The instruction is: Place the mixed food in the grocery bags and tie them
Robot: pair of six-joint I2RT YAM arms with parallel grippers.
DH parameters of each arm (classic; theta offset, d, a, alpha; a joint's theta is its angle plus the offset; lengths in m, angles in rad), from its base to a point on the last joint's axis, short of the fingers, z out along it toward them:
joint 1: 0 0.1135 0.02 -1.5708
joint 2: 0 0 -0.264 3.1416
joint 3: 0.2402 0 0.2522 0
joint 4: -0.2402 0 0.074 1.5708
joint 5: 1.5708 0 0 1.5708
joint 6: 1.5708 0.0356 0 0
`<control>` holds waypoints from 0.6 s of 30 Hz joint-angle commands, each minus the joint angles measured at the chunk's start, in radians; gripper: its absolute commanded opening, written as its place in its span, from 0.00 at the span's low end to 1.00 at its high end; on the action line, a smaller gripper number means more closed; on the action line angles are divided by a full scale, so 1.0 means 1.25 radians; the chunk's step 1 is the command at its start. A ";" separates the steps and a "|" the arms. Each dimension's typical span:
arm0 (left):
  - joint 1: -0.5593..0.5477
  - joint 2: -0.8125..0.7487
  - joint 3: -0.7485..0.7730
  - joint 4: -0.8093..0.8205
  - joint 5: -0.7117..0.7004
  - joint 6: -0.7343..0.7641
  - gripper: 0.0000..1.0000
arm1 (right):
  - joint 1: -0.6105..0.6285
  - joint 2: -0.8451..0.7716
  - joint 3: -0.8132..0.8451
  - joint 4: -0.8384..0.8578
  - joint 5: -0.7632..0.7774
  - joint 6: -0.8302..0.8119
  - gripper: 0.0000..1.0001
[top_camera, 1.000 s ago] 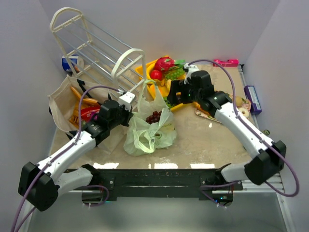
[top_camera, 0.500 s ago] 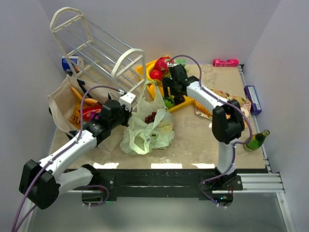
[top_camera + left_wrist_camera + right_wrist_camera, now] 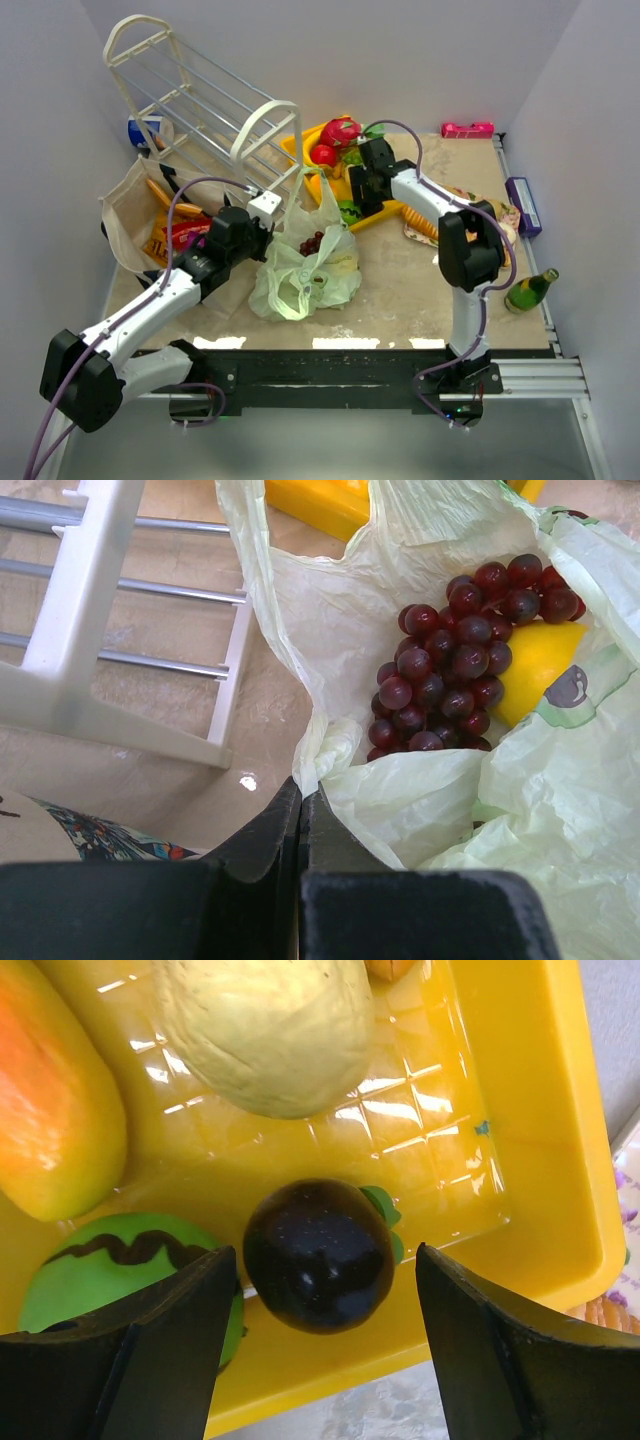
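Note:
The pale-green plastic grocery bag (image 3: 305, 275) lies mid-table, with purple grapes (image 3: 455, 660) and a yellow piece (image 3: 540, 675) inside. My left gripper (image 3: 300, 802) is shut on the bag's bunched rim (image 3: 325, 755); the top view shows that gripper (image 3: 262, 232) at the bag's left side. The beige tote (image 3: 135, 215) at left holds orange and red packets. My right gripper (image 3: 322, 1252) is open inside the yellow tray (image 3: 520, 1110). Its fingers stand on both sides of a dark purple round fruit (image 3: 318, 1255) without touching it. A green striped fruit (image 3: 110, 1260) lies under its left finger.
A white wire rack (image 3: 200, 110) lies tipped at the back left, close to the bag. The tray also holds a pale fruit (image 3: 265, 1030) and an orange-yellow one (image 3: 50, 1130). A green bottle (image 3: 527, 290) and a purple box (image 3: 522, 205) are at the right edge, and a pink item (image 3: 468, 129) is at the back.
My right arm has swung left and dropped its gripper into the yellow tray, and its jaws have narrowed around the dark fruit. The left arm and bag have stayed still.

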State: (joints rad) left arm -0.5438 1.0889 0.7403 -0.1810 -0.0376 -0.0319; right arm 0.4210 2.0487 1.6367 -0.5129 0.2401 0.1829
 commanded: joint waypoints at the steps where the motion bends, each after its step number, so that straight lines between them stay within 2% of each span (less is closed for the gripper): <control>1: -0.002 0.004 0.014 0.026 0.001 0.017 0.00 | -0.005 0.004 -0.006 0.005 -0.028 0.005 0.76; 7: -0.002 0.001 0.013 0.028 0.005 0.016 0.00 | -0.012 0.050 -0.004 0.008 -0.057 0.018 0.76; 10: -0.001 0.003 0.013 0.031 0.018 0.013 0.00 | -0.012 0.057 -0.005 0.018 -0.071 0.021 0.72; 16: -0.002 -0.001 0.013 0.031 0.019 0.013 0.00 | -0.012 0.006 -0.002 0.004 -0.071 0.008 0.43; 18: -0.001 -0.004 0.013 0.032 0.019 0.011 0.00 | -0.012 -0.064 -0.009 0.003 -0.071 0.006 0.35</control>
State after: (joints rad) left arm -0.5438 1.0904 0.7403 -0.1810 -0.0257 -0.0322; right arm 0.3988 2.0956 1.6279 -0.4824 0.1890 0.1921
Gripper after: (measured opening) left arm 0.015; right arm 0.662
